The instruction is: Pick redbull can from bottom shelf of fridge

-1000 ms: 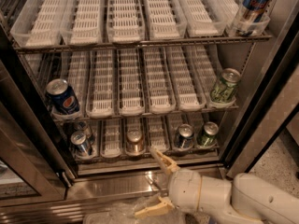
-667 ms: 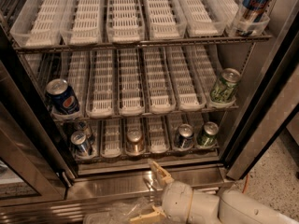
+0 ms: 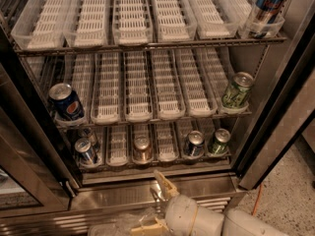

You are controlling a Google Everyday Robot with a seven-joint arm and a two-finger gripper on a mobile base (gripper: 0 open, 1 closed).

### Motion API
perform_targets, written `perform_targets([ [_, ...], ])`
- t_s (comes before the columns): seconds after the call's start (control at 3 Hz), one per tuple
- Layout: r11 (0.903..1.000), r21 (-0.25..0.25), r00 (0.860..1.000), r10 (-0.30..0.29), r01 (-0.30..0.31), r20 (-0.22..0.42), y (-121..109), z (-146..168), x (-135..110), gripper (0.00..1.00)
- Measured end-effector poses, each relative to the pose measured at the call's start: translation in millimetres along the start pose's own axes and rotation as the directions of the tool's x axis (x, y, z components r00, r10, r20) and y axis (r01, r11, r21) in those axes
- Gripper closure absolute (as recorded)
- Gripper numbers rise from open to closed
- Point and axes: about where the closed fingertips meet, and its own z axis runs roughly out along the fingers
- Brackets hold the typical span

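Dim warm light; pincer (image 3: 145, 201) bottom centre

Gripper (image 3: 155, 204) below bottom shelf (image 3: 166, 146), sill (image 3: 202, 185) between

A: You have a Pepsi can (image 3: 66, 102) mid-level left, a green can (image 3: 236, 90) mid-level right.
B: Log the copper-brown can (image 3: 142, 149) too — lowest row, centre. Gripper (image 3: 156, 205) sits below it, fingers apart.

Pepsi logo on blue can (image 3: 66, 104); gripper (image 3: 155, 205) low, just before the fridge (image 3: 113, 195).
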Motion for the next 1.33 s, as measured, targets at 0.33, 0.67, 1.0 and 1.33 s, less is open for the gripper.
perform_targets([
  [0.33,1.0000,0.000,1.000,0.000,0.000,0.000,0.1,-0.1,-0.1,0.00],
  [0.67,0.9986,0.052,1.000,-0.004,0.002,0.025,-6.0,1.1,2.4,0.00],
  [1.0,0.9911,0.130,0.996,-0.040,0.030,0.077,-24.1,16.5,-0.1,0.00],
  [1.33,0.9906,0.134,0.994,0.012,-0.027,0.108,-22.1,23.5,13.3,0.00],
])
